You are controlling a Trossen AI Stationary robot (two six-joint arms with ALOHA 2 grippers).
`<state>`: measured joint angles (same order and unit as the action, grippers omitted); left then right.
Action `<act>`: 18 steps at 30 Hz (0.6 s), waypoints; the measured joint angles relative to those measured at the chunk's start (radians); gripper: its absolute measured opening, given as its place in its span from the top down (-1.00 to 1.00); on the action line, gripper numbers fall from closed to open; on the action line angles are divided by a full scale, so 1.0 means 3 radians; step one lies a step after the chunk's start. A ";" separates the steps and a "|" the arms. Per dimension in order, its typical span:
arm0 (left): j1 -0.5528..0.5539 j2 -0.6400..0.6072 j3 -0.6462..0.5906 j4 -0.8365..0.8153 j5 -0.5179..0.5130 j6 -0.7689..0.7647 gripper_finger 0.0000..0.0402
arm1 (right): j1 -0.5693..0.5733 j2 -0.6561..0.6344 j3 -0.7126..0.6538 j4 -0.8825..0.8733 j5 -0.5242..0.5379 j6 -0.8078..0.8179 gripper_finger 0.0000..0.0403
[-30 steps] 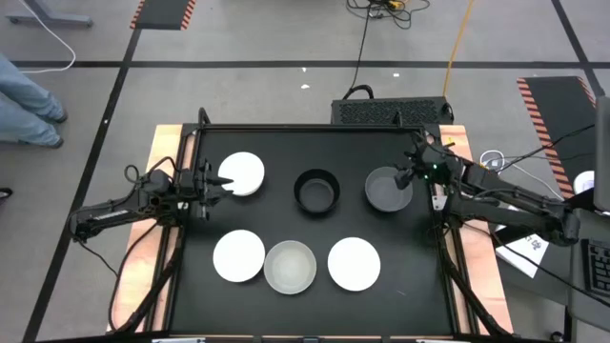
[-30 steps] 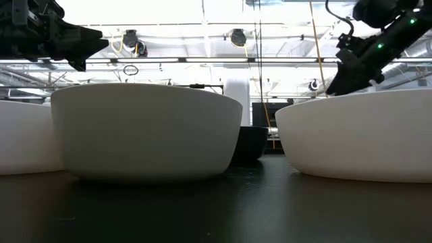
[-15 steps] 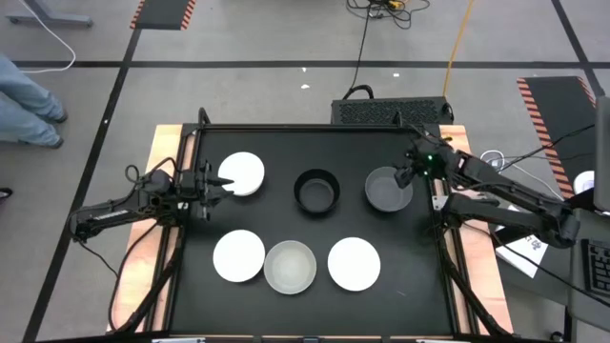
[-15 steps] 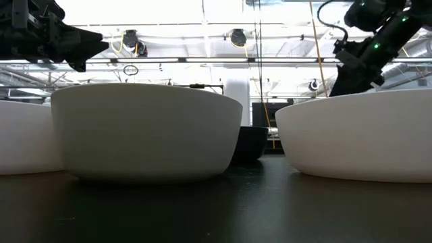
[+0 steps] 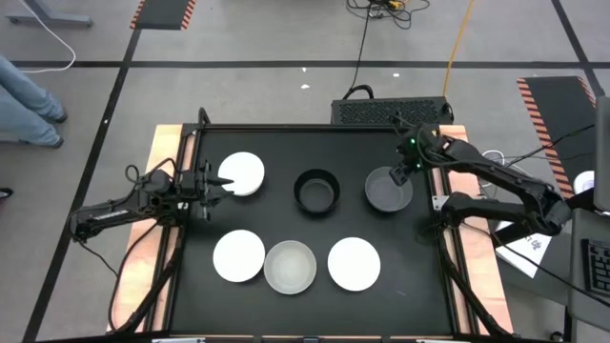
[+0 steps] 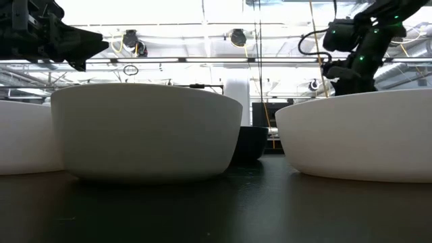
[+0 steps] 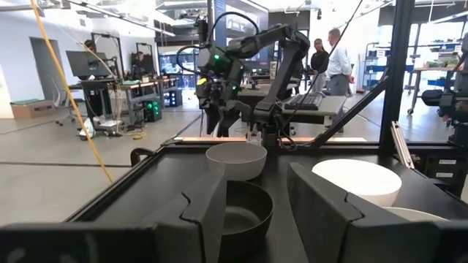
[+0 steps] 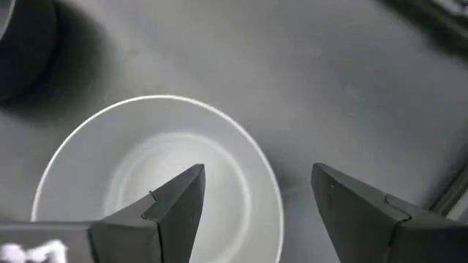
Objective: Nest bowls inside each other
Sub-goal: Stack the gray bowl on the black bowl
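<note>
Right gripper (image 5: 399, 175), fingers spread wide, hovers over the dark grey bowl's (image 5: 386, 191) right rim.

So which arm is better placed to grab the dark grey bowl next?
The right. Its open gripper hangs over the rim of the dark grey bowl, while the left gripper sits across the table beside a white bowl.

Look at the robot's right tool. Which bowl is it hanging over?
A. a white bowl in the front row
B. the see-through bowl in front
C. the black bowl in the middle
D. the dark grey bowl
D. The right tool hangs open above the far right rim of the dark grey bowl, with one finger over the inside and one past the rim.
</note>
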<state>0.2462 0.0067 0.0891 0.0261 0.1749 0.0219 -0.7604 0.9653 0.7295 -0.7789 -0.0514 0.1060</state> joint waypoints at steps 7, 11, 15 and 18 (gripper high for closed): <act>0.0001 0.0000 0.0000 -0.0095 0.0000 0.0006 0.27 | -0.0023 0.0170 0.0163 -0.0205 -0.0355 -0.0187 -0.21; 0.0001 0.0000 0.0000 -0.0104 -0.0001 0.0005 0.27 | -0.0023 0.0219 0.0163 -0.0255 -0.0358 -0.0196 -0.21; 0.0000 0.0000 0.0000 -0.0103 0.0000 0.0006 0.27 | -0.0023 0.0329 0.0163 -0.0393 -0.0354 -0.0219 -0.21; 0.0000 0.0000 -0.0001 -0.0103 -0.0001 0.0013 0.27 | -0.0023 0.0402 0.0163 -0.0390 -0.0352 -0.0215 -0.21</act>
<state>0.2462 0.0067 0.0887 -0.0048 0.1745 0.0258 -0.7673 1.0860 0.7784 -0.8958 -0.1570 0.0414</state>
